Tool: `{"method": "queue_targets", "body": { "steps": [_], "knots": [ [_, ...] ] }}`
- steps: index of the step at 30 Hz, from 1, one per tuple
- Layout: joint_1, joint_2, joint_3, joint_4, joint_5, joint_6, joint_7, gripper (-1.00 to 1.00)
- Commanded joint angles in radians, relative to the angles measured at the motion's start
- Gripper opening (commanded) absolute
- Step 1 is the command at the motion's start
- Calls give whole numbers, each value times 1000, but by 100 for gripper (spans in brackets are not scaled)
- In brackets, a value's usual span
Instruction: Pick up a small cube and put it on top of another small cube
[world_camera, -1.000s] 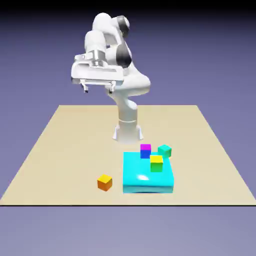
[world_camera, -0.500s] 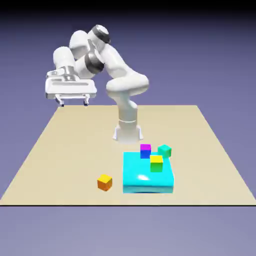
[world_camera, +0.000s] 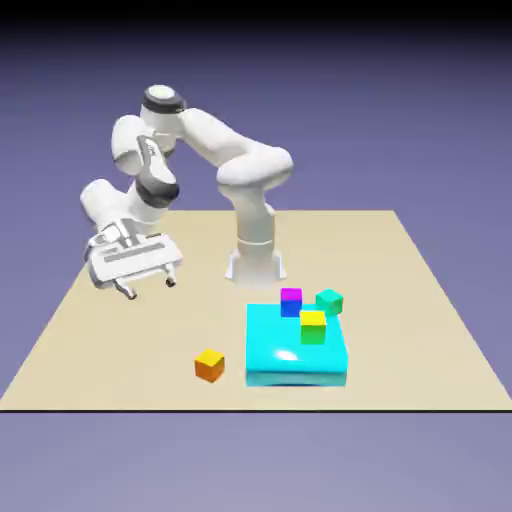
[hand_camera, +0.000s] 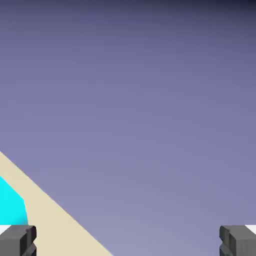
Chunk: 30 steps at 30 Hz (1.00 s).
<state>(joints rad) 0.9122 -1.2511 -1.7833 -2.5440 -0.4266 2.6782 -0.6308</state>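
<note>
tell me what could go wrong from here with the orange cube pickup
The open gripper hangs off to the exterior view's left of the orange cube, and the hand view shows mostly backdrop, so alignment may be poor. The cube sits close beside the cyan slab, which a wide jaw could clip.

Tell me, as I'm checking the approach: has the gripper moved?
Yes. The gripper has swung down toward the exterior view's left, now nearer the table.

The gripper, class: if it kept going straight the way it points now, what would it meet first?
Probably nothing. The open gripper is tilted, and the hand view looks mostly at backdrop; only the table edge and cyan slab sit in its corner. Depth is unclear.
</note>
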Motion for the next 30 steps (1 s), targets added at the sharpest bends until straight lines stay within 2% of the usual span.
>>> {"method": "queue_targets", "body": {
  "steps": [1, 9, 14, 15, 21, 30],
  "knots": [
    [18, -14, -36, 5, -9, -7, -28, 0],
    [139, -105, -276, 41, -66, -55, -212, 0],
    [302, -170, -382, 89, -110, 85, -212, 0],
    [302, -170, -382, 89, -110, 85, -212, -100],
    [151, -100, -258, 24, -69, -48, -190, -100],
    [353, -9, 47, -268, -119, 78, 176, -100]
  ]
}}
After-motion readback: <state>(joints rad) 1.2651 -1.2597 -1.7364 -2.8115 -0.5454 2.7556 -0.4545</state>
